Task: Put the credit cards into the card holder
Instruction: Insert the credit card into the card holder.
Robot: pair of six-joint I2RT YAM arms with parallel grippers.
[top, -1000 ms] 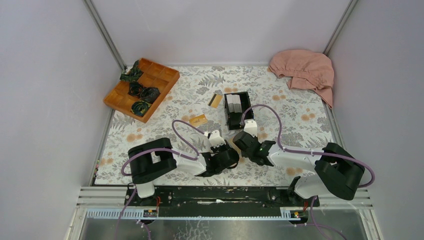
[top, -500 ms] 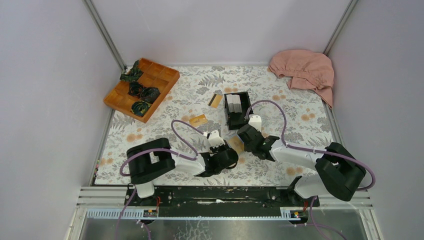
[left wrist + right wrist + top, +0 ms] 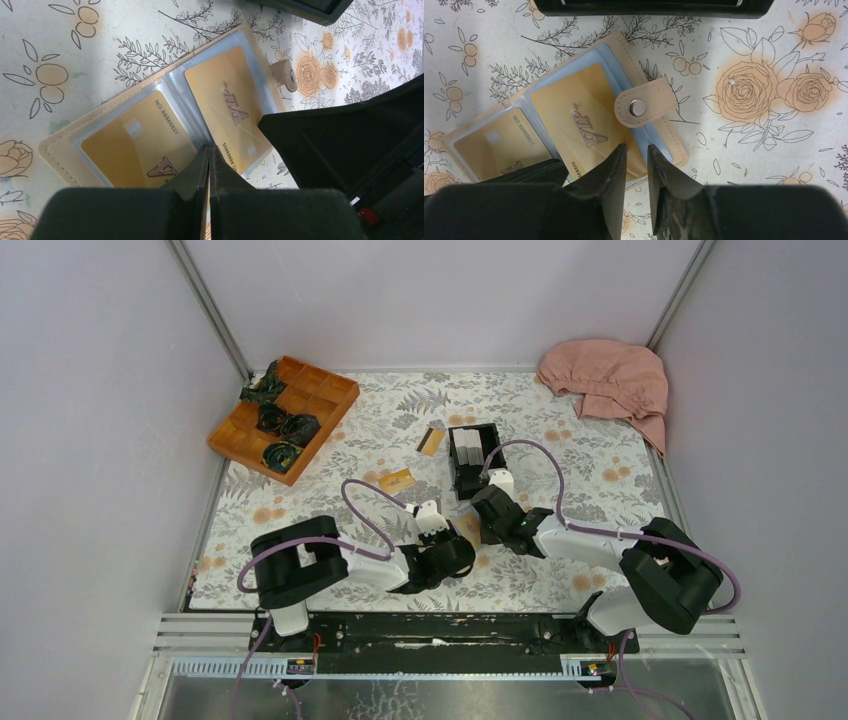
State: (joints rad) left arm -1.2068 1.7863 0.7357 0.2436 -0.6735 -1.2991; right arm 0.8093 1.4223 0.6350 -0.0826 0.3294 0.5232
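The card holder [image 3: 549, 125] lies open on the surface [image 3: 380, 420], near the middle, between the arms, with two sleeved cards [image 3: 135, 145] inside. The left tool [image 3: 209, 165] is clenched, tips seemingly on the fold. The right tool [image 3: 636, 160] hangs slightly parted over the holder's near edge. Two loose credit cards [image 3: 398, 480] lie farther off to the left. They look light, stiff and slick, lying flat, so I'd pinch a short edge.
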